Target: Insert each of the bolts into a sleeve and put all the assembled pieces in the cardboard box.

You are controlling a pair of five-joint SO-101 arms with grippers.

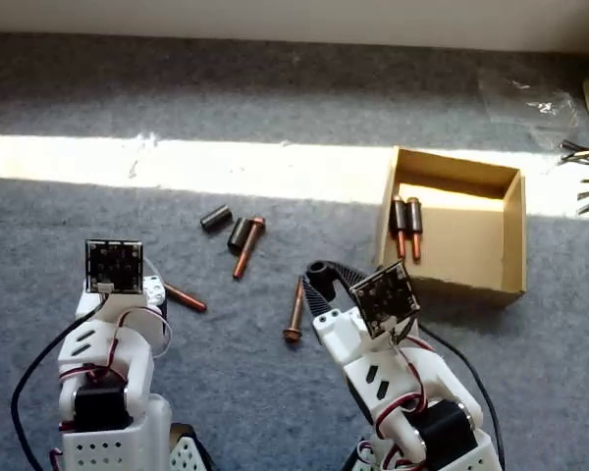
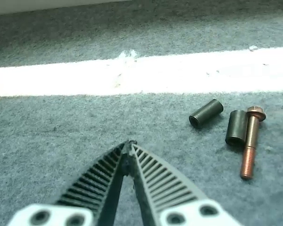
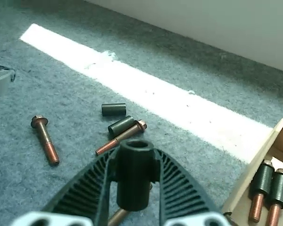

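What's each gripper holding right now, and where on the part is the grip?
Right gripper holds a black sleeve, clamped on opposite sides of its barrel, with the open end free. Left gripper is shut and empty.

bolt (image 1: 186,297) partly under arm (image 1: 118,339), cardboard box (image 3: 277,141) cropped

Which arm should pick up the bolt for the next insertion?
Left. The right pincer is shut on a sleeve, so it is busy. The left pincer is shut and empty, and a bolt lies right beside that arm in the high view.
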